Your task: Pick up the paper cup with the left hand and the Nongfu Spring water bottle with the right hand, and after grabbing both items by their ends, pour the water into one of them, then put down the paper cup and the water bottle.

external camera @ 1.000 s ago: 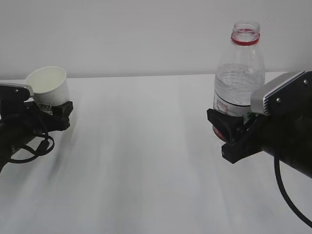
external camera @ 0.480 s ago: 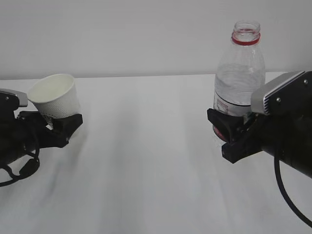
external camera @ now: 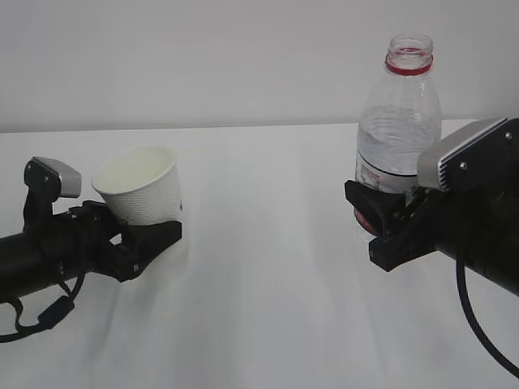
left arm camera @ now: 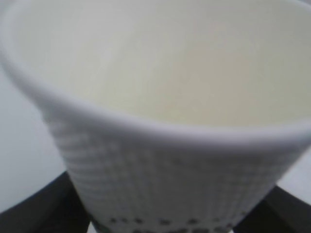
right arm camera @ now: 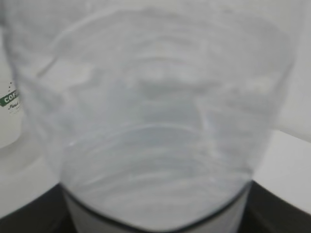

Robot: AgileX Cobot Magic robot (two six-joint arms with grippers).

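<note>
Altogether two items aloft — one paper cup (external camera: 143, 188) pinched by the left tool (external camera: 136, 243), one water bottle (external camera: 399, 121) pinched by the right tool (external camera: 381, 223).

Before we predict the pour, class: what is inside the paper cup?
The paper cup shows only bare white inner wall in the left wrist view; no water is visible. Its bottom is hidden, so a little liquid there cannot be ruled out.

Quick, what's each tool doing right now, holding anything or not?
Left tool: closed on the paper cup, held low on its body, mouth up.
Right tool: closed on the water bottle, gripped near its base, upright.
</note>
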